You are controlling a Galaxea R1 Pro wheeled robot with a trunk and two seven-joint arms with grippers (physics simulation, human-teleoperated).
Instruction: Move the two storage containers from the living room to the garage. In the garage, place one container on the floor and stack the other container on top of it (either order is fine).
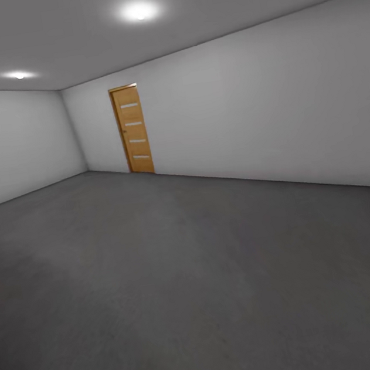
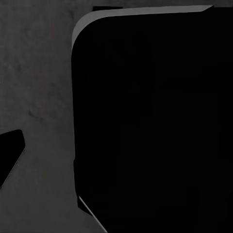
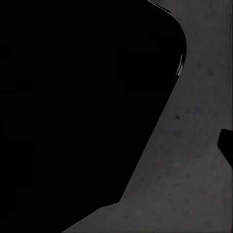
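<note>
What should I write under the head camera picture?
Bare garage: dark grey concrete-like floor, plain white walls, closed wooden door.

Probably the garage [image 1: 290,92]: bare white walls, grey floor [image 1: 181,280], wooden door [image 1: 133,130].

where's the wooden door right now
In the head view the wooden door stands shut in the far white wall, left of centre, close to the room's far left corner, its foot meeting the dark grey floor.
</note>
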